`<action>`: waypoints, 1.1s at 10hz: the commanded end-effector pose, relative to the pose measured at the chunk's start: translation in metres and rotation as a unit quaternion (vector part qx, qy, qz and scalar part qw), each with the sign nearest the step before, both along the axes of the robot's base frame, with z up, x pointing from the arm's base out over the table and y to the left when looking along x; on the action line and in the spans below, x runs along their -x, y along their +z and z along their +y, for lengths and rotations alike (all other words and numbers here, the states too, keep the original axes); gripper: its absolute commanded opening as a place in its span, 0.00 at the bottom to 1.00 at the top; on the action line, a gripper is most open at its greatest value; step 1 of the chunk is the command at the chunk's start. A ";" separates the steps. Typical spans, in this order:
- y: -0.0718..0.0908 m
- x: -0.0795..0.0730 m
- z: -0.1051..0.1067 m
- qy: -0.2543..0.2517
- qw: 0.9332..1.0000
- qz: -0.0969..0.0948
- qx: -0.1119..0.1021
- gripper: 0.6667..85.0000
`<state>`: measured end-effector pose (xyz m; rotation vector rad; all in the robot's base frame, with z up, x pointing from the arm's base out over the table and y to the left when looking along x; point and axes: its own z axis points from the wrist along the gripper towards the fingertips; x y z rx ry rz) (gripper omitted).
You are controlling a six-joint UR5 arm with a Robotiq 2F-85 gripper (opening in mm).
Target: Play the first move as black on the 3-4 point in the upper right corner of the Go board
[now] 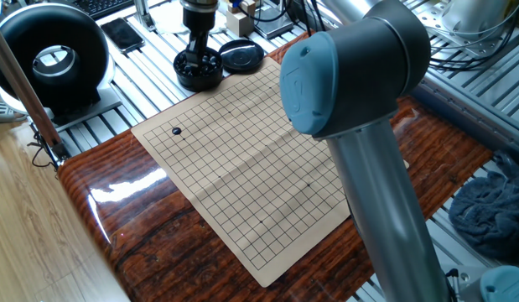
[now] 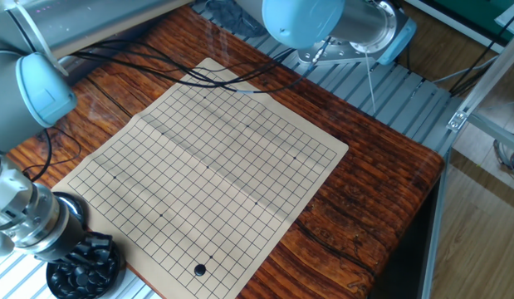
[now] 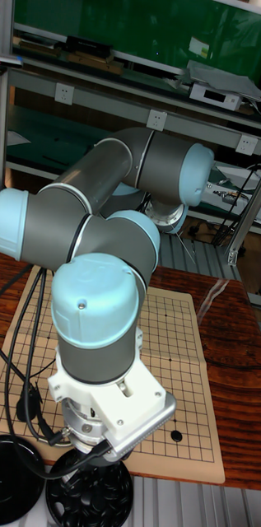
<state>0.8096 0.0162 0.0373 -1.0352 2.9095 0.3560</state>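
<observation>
Stone [image 1: 177,131]: one black, already on the board [image 1: 242,159], a few lines in from one corner, near the bowl-side edge. Also seen in the other fixed view [image 2: 199,269] and the tall view [image 3: 175,436]. Looks like a 3-4 pt, but the move itself reads as still under way, and which corner counts as "upper right" can't be confirmed from pics. Rest of board bare.

Gripper [image 1: 198,52] is down in/over the bowl [image 1: 199,70] of black stones, just off the board's edge; lid [image 1: 241,56] lies beside the bowl. Fingers hidden by the bowl and wrist, so can't tell if spread, closed or holding anything.

Left, by my read: grasping a stone from the bowl, lifting it and placing it on the board.
</observation>
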 end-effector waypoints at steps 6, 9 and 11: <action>0.004 0.001 0.001 -0.006 1.000 0.003 -0.008 0.25; 0.005 0.000 0.004 -0.008 1.000 0.002 -0.013 0.29; 0.005 -0.002 0.005 -0.008 1.000 -0.002 -0.017 0.31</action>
